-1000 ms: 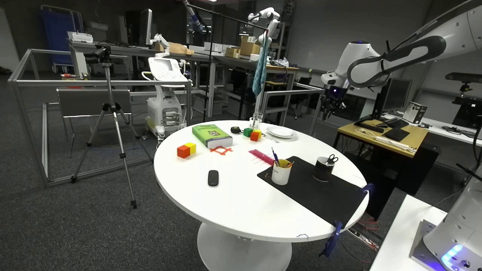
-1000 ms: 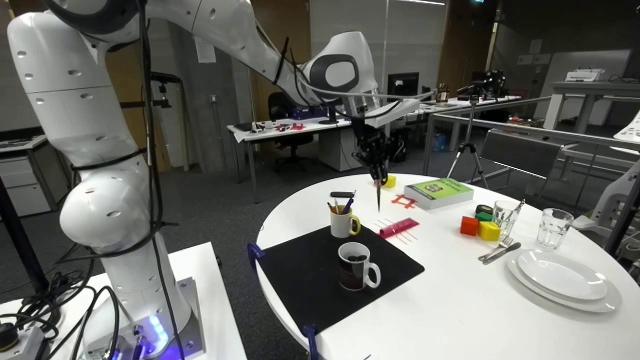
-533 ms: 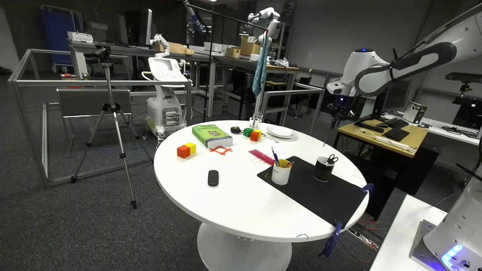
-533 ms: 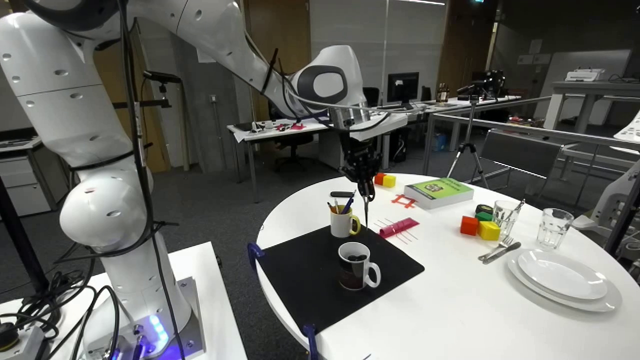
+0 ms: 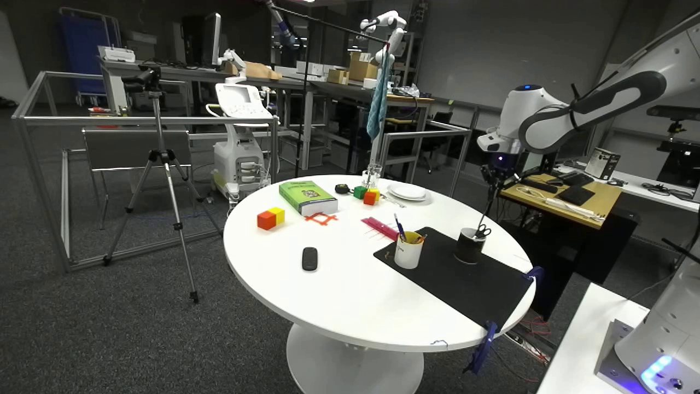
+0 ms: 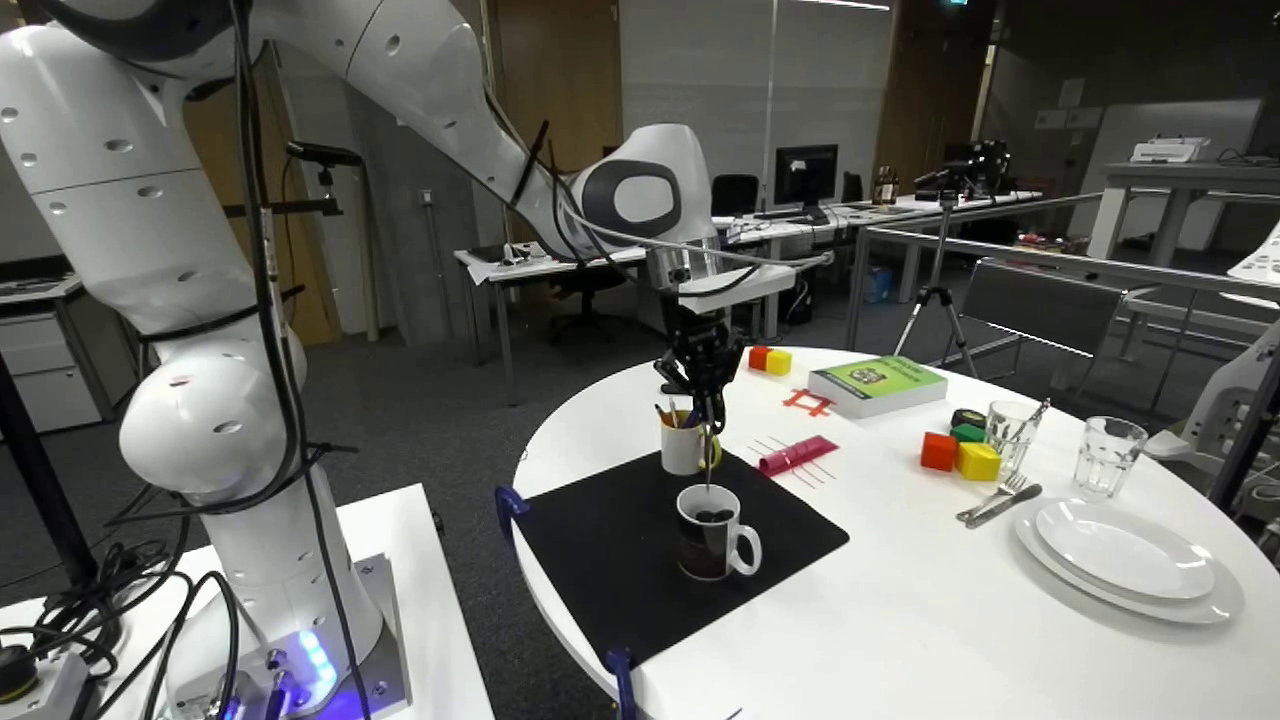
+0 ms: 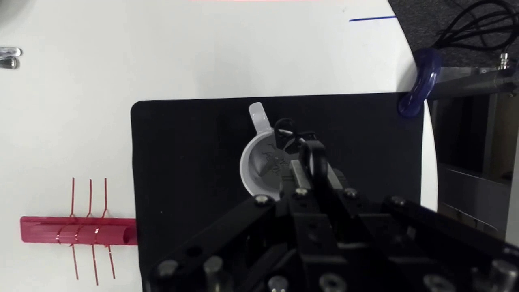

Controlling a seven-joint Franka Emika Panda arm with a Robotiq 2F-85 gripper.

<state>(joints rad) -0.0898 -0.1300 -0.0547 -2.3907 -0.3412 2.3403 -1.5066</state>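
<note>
Wrist view: gripping a black-handled tool in the narrowed end effector, at the mug on the mat along the desk edge; keep steep, clear of the scissors inside.

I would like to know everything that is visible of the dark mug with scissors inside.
The dark mug looks ceramic: mostly dark outside, white rim, pale interior, one white handle. It stands upright on the black mat. Scissors rest in it, black handles up. A slim pointed tool in the closed end effector hangs at its mouth; I cannot tell if they touch.
</note>
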